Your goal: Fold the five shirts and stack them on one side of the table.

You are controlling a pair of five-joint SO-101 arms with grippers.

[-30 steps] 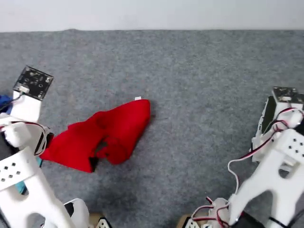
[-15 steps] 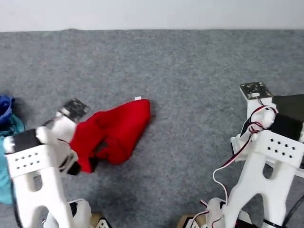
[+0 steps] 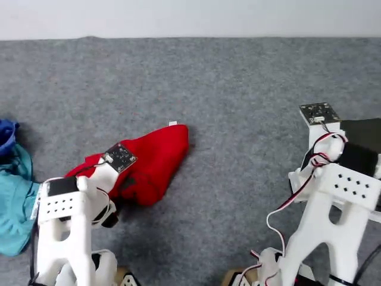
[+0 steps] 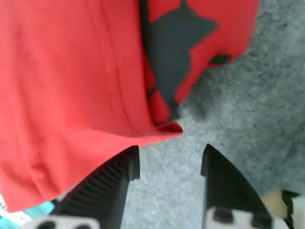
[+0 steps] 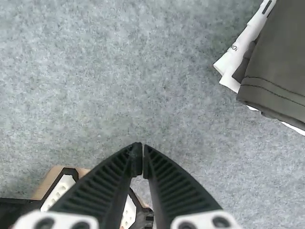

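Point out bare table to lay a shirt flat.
Free: the mat between red shirt and right arm, plus the far strip along the wall. Crowded: left edge with teal shirt and blue shirt; dark shirt beside the right arm.

Table (image 3: 238, 89): beneath everything; wall strip behind the far edge.
Middle shirt (image 3: 156, 156): on the table, left of centre, between the left-edge shirts and the right-edge stack, nearer the former.
Left-edge shirts (image 3: 15, 196): heaped at the table's left edge, one behind the other.
Right-edge stack (image 5: 276, 62): at the table's right edge, one garment on another, partly behind the right arm (image 3: 333, 202).
Left arm (image 3: 65, 208): at the near edge, over the middle shirt's near-left end.
Left gripper (image 4: 169, 157): above the shirt's hem and the bare table beside it.
Right gripper (image 5: 142, 148): above bare table, near the stack.
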